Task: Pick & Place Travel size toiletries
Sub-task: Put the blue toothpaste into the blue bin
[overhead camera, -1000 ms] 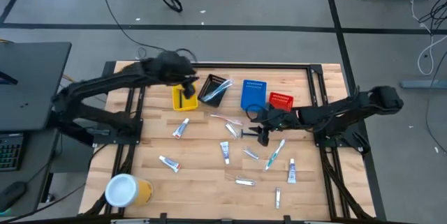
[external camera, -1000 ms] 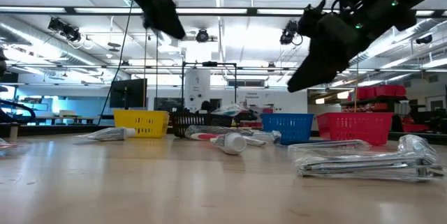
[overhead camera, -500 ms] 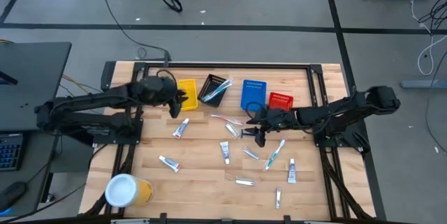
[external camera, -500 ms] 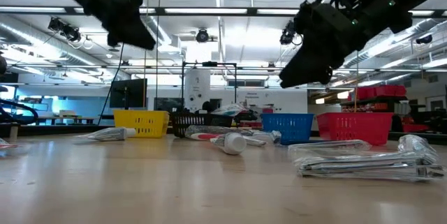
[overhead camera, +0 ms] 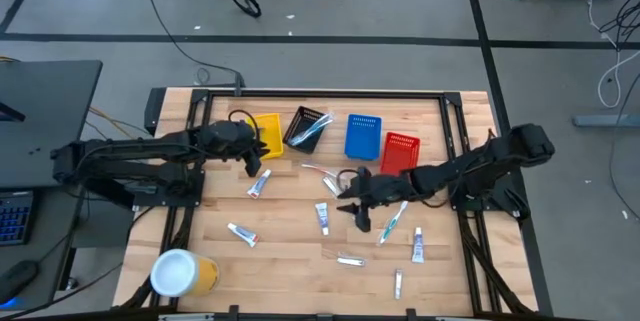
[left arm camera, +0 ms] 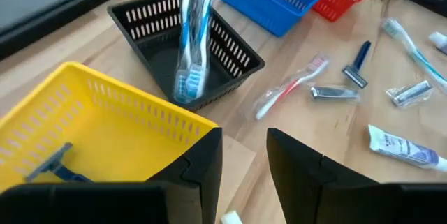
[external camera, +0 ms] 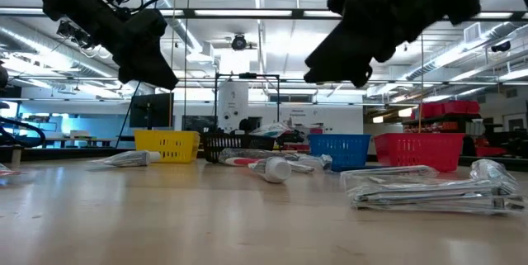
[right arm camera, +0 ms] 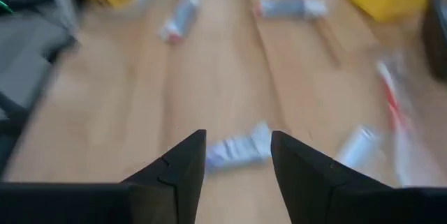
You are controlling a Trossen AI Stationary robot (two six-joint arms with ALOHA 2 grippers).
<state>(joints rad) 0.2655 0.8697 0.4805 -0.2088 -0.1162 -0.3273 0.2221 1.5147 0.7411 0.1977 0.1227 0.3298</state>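
Observation:
Travel size toiletries lie scattered on the wooden table (overhead camera: pixel 290 251): white tubes (overhead camera: pixel 260 183) (overhead camera: pixel 322 217) (overhead camera: pixel 241 233), a blue-white toothbrush (overhead camera: pixel 392 221), a red toothbrush (left arm camera: pixel 290 84), a dark razor (left arm camera: pixel 358 63) and silvery sachets (overhead camera: pixel 350 259). A blue razor (left arm camera: pixel 49 165) lies in the yellow basket (overhead camera: pixel 266 133). A wrapped toothbrush (left arm camera: pixel 192 42) leans in the black basket (overhead camera: pixel 306 128). My left gripper (overhead camera: pixel 250 156) hangs open just beside the yellow basket's near corner. My right gripper (overhead camera: pixel 357 211) is open above the table's middle, with a white tube (right arm camera: pixel 237 147) below its fingers.
A blue basket (overhead camera: pixel 363 134) and a red basket (overhead camera: pixel 401 147) stand in the row along the far side. A big yellow cup with a white lid (overhead camera: pixel 180 273) sits at the near left corner. Bare wood shows between the tubes on the left half.
My left gripper has drawn back from over the yellow basket toward the table's near-left and come lower. My right gripper has moved from beside the red basket toward the near-left, over the tube in the table's middle. The toiletries on the table have stayed put.

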